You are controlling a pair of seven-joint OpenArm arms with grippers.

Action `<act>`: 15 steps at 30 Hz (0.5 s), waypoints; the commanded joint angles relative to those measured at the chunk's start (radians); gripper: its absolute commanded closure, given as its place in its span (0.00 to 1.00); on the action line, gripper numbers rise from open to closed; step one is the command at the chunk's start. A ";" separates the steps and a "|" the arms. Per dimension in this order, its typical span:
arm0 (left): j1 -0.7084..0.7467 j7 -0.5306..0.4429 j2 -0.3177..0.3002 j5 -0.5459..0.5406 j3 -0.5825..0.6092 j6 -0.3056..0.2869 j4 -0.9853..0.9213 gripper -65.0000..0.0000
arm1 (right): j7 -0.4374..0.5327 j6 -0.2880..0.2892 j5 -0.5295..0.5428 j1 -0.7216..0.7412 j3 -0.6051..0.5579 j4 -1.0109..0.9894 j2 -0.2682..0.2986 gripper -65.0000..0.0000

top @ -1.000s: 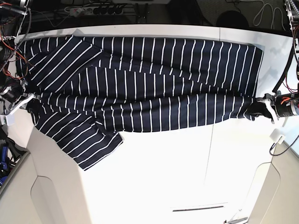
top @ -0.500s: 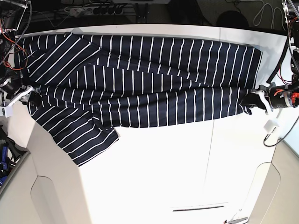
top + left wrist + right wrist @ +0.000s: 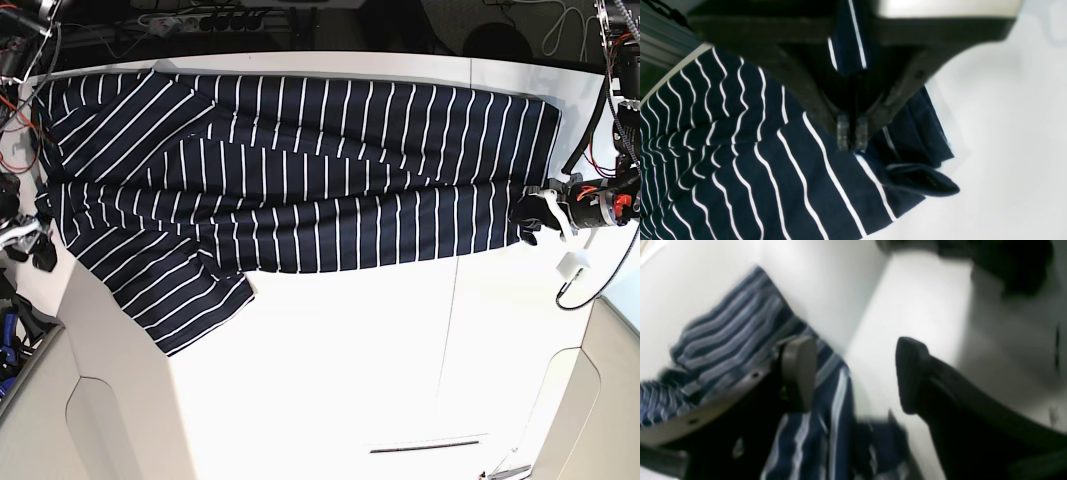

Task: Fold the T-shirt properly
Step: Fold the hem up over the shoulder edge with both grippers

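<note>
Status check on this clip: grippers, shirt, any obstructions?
Left gripper shut on the T-shirt hem corner. Right gripper open, one finger over fabric, gripping nothing. Shirt spread across white table, one long fold made, sleeve hanging out. No obstructions visible.

Navy white-striped T-shirt spread flat across table, lower long edge folded over.

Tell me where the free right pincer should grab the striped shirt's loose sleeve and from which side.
Probably at the sleeve's outer hem corner, coming from the bare table on the near side. That flap of the T-shirt lies flat and single-layered there, clear of the bunched middle fold. The right pincer stands open; the left pincer grips the far hem.
</note>
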 commanded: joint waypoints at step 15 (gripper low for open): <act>-0.016 -0.014 -0.023 -0.018 -0.010 -0.009 0.016 1.00 | 0.198 -0.020 -0.181 0.314 -0.291 -0.378 0.022 0.43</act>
